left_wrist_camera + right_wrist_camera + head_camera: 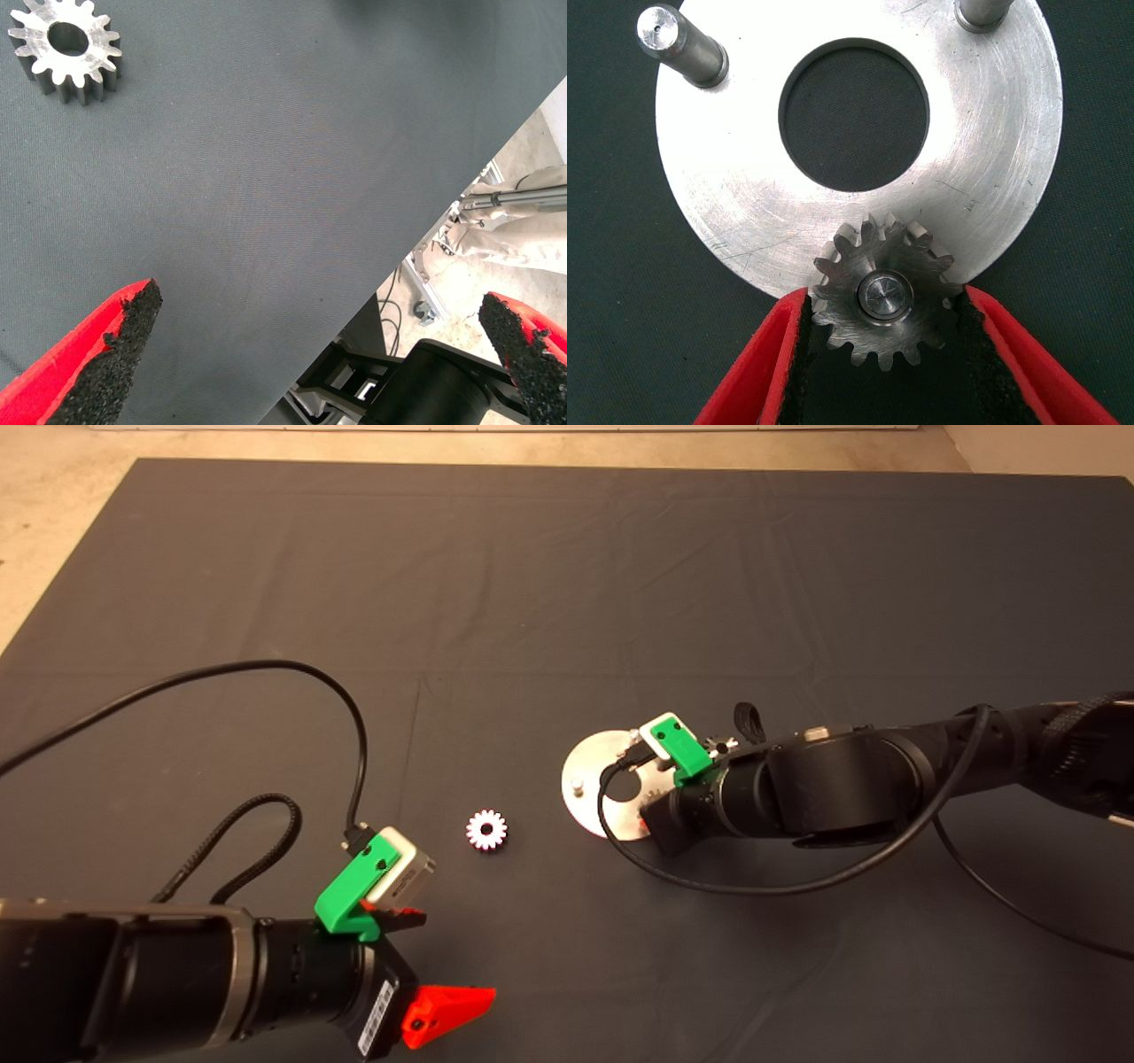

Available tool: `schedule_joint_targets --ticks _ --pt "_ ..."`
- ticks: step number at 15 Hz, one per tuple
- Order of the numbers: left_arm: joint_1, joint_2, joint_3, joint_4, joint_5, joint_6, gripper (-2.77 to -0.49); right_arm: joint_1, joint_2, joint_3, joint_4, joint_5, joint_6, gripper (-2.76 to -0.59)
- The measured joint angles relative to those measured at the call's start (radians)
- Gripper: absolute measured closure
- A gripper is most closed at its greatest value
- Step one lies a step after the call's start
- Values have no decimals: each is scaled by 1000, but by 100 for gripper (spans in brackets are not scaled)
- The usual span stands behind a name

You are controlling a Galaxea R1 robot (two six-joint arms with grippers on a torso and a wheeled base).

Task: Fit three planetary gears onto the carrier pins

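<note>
The flat aluminium disc (589, 766) lies right of the mat's middle. In the right wrist view, a steel-grey gear (886, 297) sits on one carrier pin at the rim of the disc (992, 168), and the pin's end shows through its hole. My right gripper (886, 297) has its pads against the gear's teeth on both sides. Two other pins (682, 44) (983, 13) stand bare. A silvery-white gear (486, 830) lies flat on the mat left of the disc and also shows in the left wrist view (66, 49). My left gripper (447, 957) is open and empty, near the mat's front edge. A third gear is partly in view right of the disc.
The right arm (797, 788) reaches in over the disc's near right side. Black cables (359, 717) (753, 886) loop over the mat by the left arm and in front of the right arm. A person's leg (532, 239) shows past the mat's edge.
</note>
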Motion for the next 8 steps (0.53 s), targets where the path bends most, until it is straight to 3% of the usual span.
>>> schedule_joint_targets --ticks 4,8 --pt "0 -2 0 0 0 0 -262 0 -1 9 0 -4 0 -116" --pt "0 -2 0 0 0 0 -262 1 -1 15 0 -3 0 -131"
